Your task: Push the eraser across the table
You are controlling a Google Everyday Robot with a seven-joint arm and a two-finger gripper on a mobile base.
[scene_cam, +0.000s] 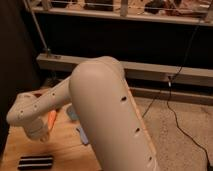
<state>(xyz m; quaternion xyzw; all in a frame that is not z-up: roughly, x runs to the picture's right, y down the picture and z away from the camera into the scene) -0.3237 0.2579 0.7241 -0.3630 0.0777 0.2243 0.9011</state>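
Observation:
The eraser (35,162) is a flat black block with a lighter stripe, lying at the front left of the wooden table (65,152). My arm sweeps in from the right and fills the middle of the view. Its white wrist ends over the left of the table, and the gripper (41,135) hangs under it, a little behind and above the eraser, apart from it. The gripper is mostly hidden by the wrist.
An orange carrot (51,119) lies just right of the gripper. A small blue spongy piece (82,135) lies by the arm, with a bluish object (72,113) behind it. A dark wall and a metal rail (150,70) stand behind the table.

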